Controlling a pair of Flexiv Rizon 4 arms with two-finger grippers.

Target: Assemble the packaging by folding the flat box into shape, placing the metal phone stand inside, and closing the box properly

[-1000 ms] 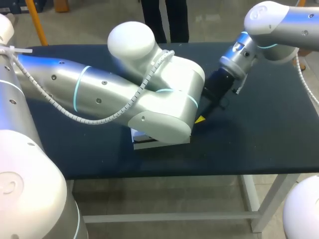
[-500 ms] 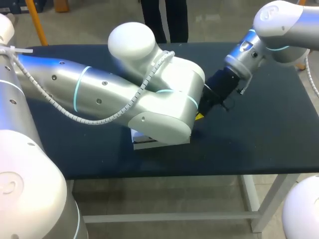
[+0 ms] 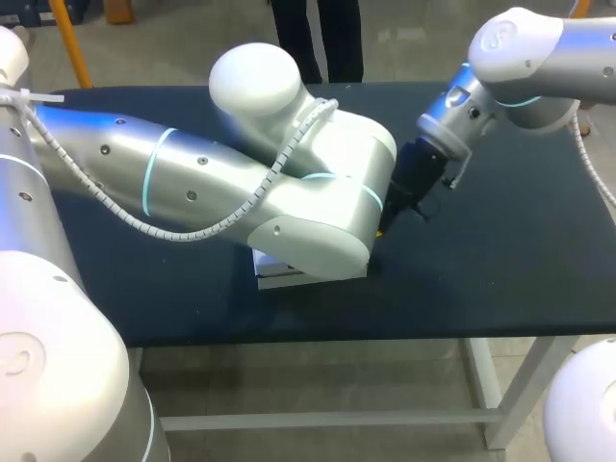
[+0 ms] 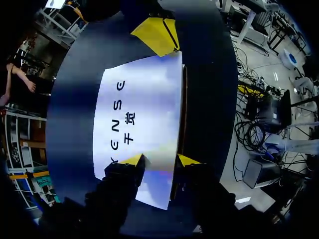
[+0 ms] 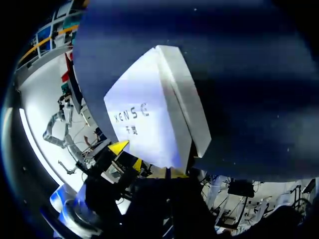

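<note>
The white box (image 4: 139, 124) lies flat on the dark table (image 3: 500, 250), printed face up. In the head view my left arm hides all but its front edge (image 3: 289, 274). My left gripper (image 4: 160, 160) is open at the box's near end, one fingertip (image 4: 133, 159) over the top face and the other beside the long edge. My right gripper (image 5: 169, 173) is shut on the thin edge of the box's (image 5: 149, 114) opposite end; it shows in the head view (image 3: 383, 229) and beyond the box in the left wrist view (image 4: 157, 35). No metal phone stand is visible.
My left arm (image 3: 241, 183) lies across the middle of the table and blocks the view under it. Bare tabletop lies to the right of my right gripper, out to the table's right edge (image 3: 602, 289).
My right gripper's fingers have shut. Its wrist swung slightly away to the right, then came back closer against the box's end. The left arm and the box have kept still.
</note>
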